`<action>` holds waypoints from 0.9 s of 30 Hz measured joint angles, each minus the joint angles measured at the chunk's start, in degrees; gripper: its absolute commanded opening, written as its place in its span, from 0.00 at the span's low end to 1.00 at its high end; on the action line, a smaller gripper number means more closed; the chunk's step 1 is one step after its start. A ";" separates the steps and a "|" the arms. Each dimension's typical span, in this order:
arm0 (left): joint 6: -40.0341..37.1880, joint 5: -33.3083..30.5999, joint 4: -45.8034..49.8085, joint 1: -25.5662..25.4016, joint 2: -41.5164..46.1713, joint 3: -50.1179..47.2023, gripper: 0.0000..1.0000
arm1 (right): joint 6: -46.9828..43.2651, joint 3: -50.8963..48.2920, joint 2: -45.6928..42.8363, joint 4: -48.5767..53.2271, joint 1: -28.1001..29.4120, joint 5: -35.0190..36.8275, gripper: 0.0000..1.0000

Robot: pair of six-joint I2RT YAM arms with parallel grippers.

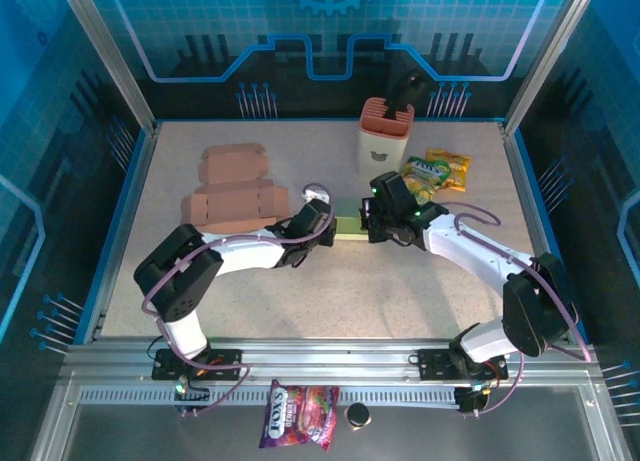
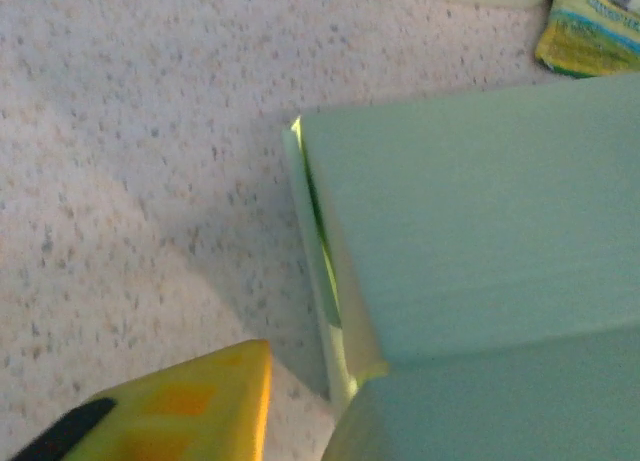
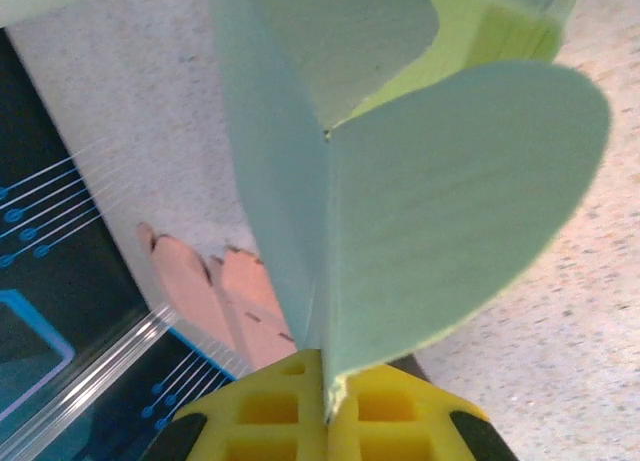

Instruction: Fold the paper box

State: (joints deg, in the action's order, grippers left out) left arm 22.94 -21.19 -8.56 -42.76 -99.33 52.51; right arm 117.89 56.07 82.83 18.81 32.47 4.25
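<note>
**Item:** green paper box [image 3: 450,211]. Thin card, probably light, springy and easily creased.
**Location:** two flaps pinched together in the closed right gripper [image 3: 327,386], with the body just beyond it.
**Left gripper** [image 1: 322,223]: beside the box corner; it is at least partly open, but I cannot tell its spread.
**Suggested hold:** flap edges near the fold lines, gently.

Overhead; 2 wrists close on box [image 2: 480,231]

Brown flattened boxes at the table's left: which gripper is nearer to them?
Left. The left gripper sits just right of the brown flattened boxes; the right gripper is farther right, at the green paper box's far end.
</note>
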 measured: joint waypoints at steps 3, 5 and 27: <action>1.07 1.57 1.75 -0.63 3.58 -2.40 0.44 | 0.20 -0.85 -0.02 -0.07 0.04 -0.46 0.00; 1.57 2.93 2.84 -0.87 6.54 -3.96 0.44 | 0.22 -1.42 -0.09 -0.44 0.11 -0.52 0.00; 13.18 29.27 24.94 10.25 8.83 9.84 0.50 | -4.70 -14.82 -4.15 -8.52 0.09 -3.58 0.17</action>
State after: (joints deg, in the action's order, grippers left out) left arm 36.12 8.08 16.38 -32.51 -90.50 62.35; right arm 113.19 41.25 78.67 10.28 32.56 0.67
